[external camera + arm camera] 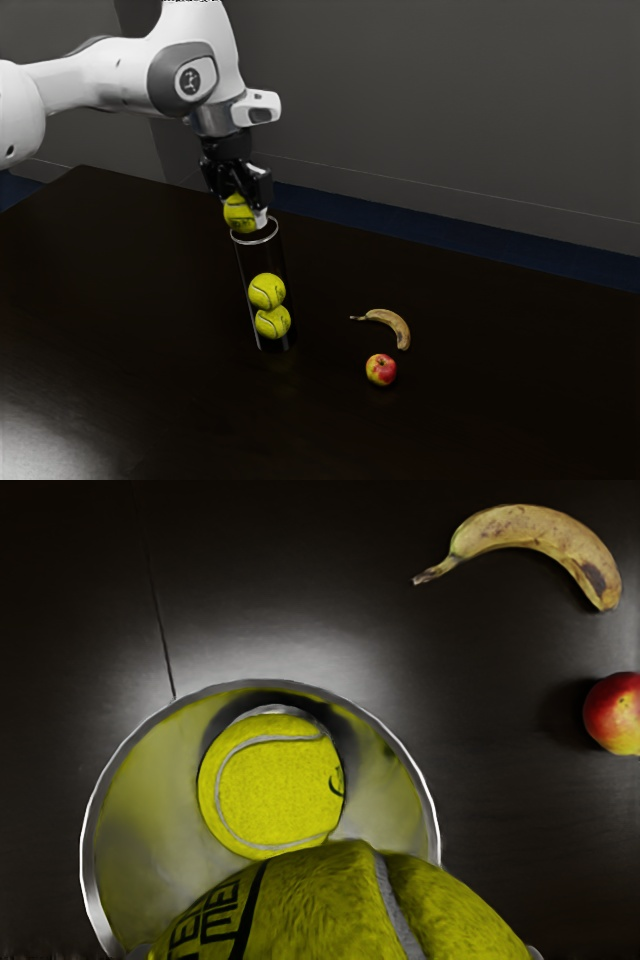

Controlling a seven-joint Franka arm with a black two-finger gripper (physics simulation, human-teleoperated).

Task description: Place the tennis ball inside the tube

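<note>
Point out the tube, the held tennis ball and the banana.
Tube [268,684]: wrist view, on its round open rim.
Held tennis ball [315,905]: wrist view, on its yellow felt.
Banana [391,319]: exterior view, on the middle of its curve.

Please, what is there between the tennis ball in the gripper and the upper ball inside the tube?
The empty upper part of the tube's inside lies between the gripper's ball and the upper ball inside, as the exterior view shows.
</note>
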